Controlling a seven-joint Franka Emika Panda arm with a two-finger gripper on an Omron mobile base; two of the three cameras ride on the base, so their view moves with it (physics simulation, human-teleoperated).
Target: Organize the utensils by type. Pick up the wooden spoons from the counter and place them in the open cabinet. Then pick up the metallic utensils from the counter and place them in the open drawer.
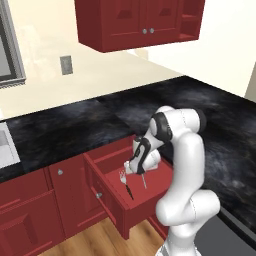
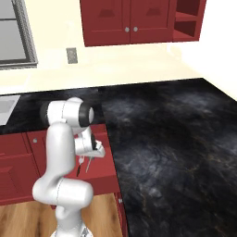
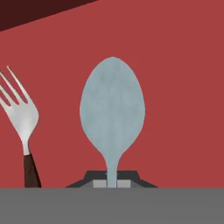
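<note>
The open drawer (image 1: 111, 202) juts from the red base cabinets under the black counter (image 1: 70, 127). My gripper (image 1: 131, 169) reaches down into it, shut on the handle of the small silver spoon (image 3: 112, 107), whose bowl hangs just over the drawer's red floor (image 3: 175, 87). The silver fork (image 3: 19, 114) with its dark handle lies flat in the drawer, close beside the spoon. From the right, my gripper (image 2: 94, 152) sits over the drawer (image 2: 102, 173). The open cabinet (image 1: 191, 21) hangs up high, far right. The wooden spoons are out of view.
Closed red wall cabinet doors (image 1: 131, 20) with silver knobs hang above the counter (image 2: 162, 139). A sink (image 1: 5, 145) is at the far left, and a wall outlet (image 1: 66, 65) sits on the cream wall. Wooden floor (image 1: 95, 240) lies below the drawer.
</note>
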